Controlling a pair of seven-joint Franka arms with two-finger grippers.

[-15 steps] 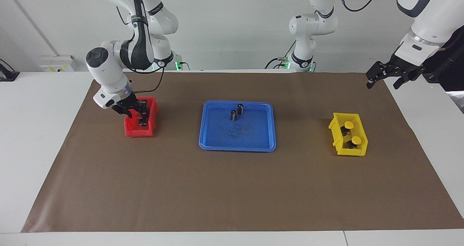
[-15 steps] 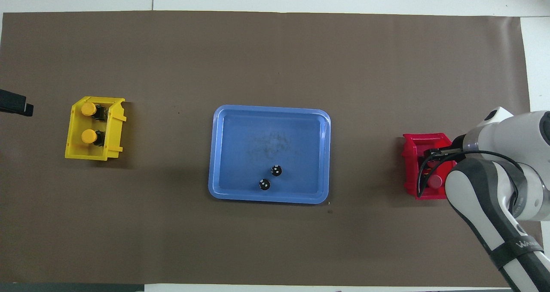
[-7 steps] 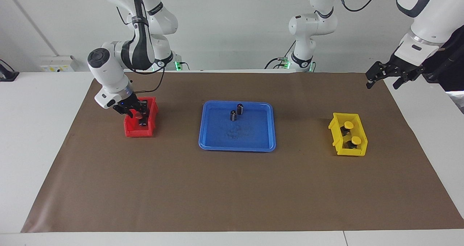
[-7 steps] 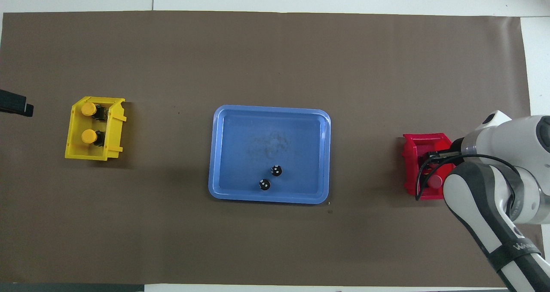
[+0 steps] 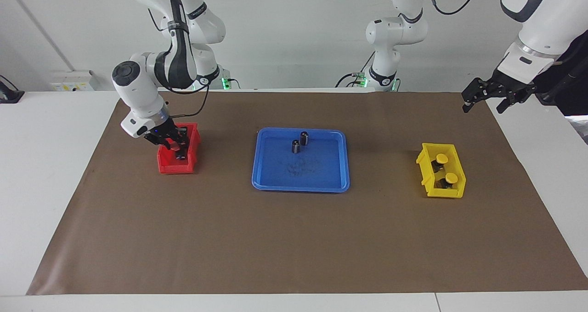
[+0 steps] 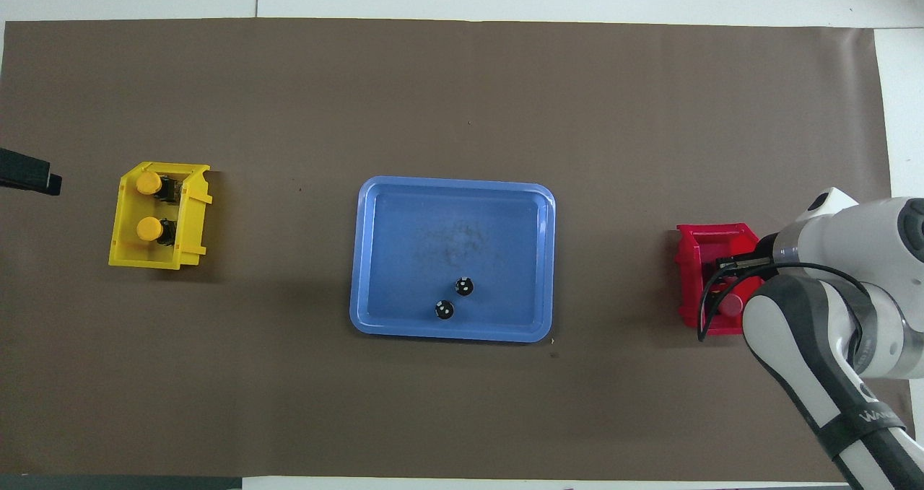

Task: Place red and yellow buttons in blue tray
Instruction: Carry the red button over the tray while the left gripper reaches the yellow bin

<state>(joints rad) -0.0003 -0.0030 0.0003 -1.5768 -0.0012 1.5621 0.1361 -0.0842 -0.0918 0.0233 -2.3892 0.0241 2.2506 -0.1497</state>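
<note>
Right gripper [image 5: 177, 147] down in the red bin [image 5: 171, 166], fingers closed on a red button [image 5: 175, 146]; second red button [image 6: 732, 304] beside it. Left gripper [image 5: 488, 96] waiting, spread wide, above the table's left-arm end. Two yellow buttons [image 5: 442, 158] inside the yellow bin [image 5: 444, 191]. Blue tray [image 5: 301, 185] mid-table, holding two dark cylinders [image 5: 296, 146].

2 white arms, grey-black joint panels, black cables, black pincers, green base lights

A plain white wall [image 5: 294, 31] fills the twelve o'clock side of the facing view. A white rectangular table [image 5: 41, 174] carries a large brown paper sheet [image 5: 294, 238] over its middle. A white socket box [image 5: 73, 80] sits at ten o'clock.
</note>
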